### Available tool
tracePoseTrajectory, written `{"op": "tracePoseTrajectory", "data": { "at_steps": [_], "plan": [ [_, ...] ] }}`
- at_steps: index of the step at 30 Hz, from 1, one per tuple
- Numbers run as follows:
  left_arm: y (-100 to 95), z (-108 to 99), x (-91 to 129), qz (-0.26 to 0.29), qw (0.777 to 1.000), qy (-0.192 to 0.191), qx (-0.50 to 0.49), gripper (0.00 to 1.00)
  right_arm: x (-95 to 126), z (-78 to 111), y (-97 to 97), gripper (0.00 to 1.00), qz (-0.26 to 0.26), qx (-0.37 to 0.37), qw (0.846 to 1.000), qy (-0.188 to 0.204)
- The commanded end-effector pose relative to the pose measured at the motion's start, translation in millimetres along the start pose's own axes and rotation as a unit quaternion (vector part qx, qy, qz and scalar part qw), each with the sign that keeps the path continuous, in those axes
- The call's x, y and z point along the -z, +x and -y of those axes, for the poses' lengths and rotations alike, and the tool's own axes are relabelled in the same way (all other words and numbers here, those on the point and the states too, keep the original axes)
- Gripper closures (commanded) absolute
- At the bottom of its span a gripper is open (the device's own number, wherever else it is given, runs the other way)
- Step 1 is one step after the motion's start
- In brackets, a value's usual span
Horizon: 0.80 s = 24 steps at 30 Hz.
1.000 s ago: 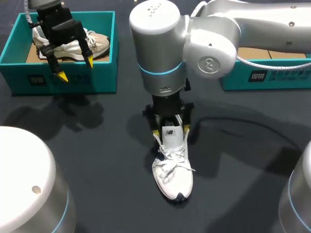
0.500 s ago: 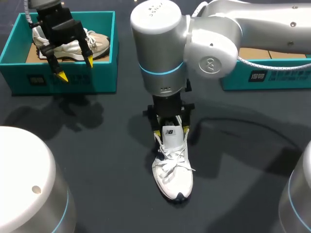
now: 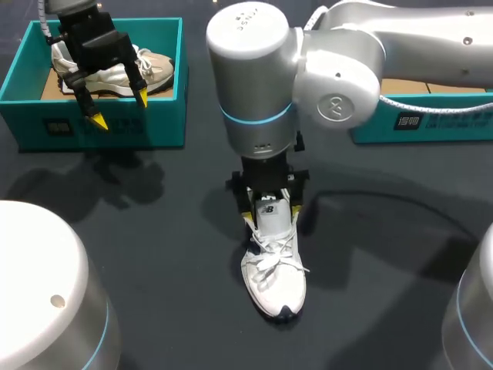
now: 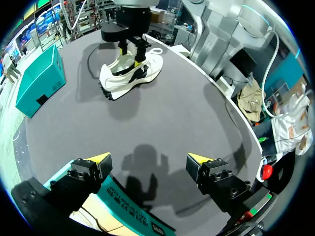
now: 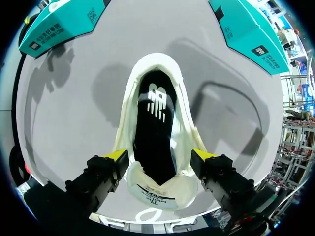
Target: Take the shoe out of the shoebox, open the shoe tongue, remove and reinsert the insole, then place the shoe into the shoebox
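A white lace-up shoe (image 3: 276,277) stands on the dark table, toe toward me. Its tongue (image 5: 155,194) is folded out, and the black insole (image 5: 155,118) lies inside the shoe. My right gripper (image 3: 269,210) hangs straight down over the shoe's collar. It is open, and its yellow fingertips (image 5: 117,156) straddle the shoe close beside both sides. My left gripper (image 3: 120,109) is open and holds nothing, above the front wall of the left teal shoebox (image 3: 100,131). From the left wrist view the shoe (image 4: 123,78) shows far ahead, under the right arm.
A beige shoe (image 3: 154,68) lies in the left shoebox. A second teal shoebox (image 3: 431,119) stands at the back right, behind my right arm. The right arm's large joints hang over the middle of the table.
The right gripper has shifted slightly over the shoe's collar. The left arm has not moved.
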<state>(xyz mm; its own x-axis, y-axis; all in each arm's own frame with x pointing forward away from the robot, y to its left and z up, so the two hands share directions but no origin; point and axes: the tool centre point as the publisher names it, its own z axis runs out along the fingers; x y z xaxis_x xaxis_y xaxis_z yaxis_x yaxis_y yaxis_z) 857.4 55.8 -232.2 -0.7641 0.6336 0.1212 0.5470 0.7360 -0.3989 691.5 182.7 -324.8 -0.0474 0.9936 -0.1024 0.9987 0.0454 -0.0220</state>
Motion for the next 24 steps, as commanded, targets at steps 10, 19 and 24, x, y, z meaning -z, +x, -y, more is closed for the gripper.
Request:
{"op": "tracePoseTrajectory", "data": {
  "at_steps": [10, 19, 24],
  "plan": [
    [0.2, -0.1, 0.2, 0.0, 1.0, -0.001, 0.0, 0.0, 1.0, 15.1, -2.9, 0.21, -0.005, -0.011, 1.0, -0.008],
    [0.2, -0.1, 0.2, 0.0, 1.0, -0.001, 0.0, 0.0, 4.9, 30.0, -1.5, 0.31, -0.005, -0.027, 1.0, -0.01],
    [0.2, -0.1, 0.2, 0.0, 1.0, -0.001, 0.0, 0.0, 8.9, 47.8, -3.1, 0.35, -0.001, -0.05, 0.999, -0.008]
  ]
}}
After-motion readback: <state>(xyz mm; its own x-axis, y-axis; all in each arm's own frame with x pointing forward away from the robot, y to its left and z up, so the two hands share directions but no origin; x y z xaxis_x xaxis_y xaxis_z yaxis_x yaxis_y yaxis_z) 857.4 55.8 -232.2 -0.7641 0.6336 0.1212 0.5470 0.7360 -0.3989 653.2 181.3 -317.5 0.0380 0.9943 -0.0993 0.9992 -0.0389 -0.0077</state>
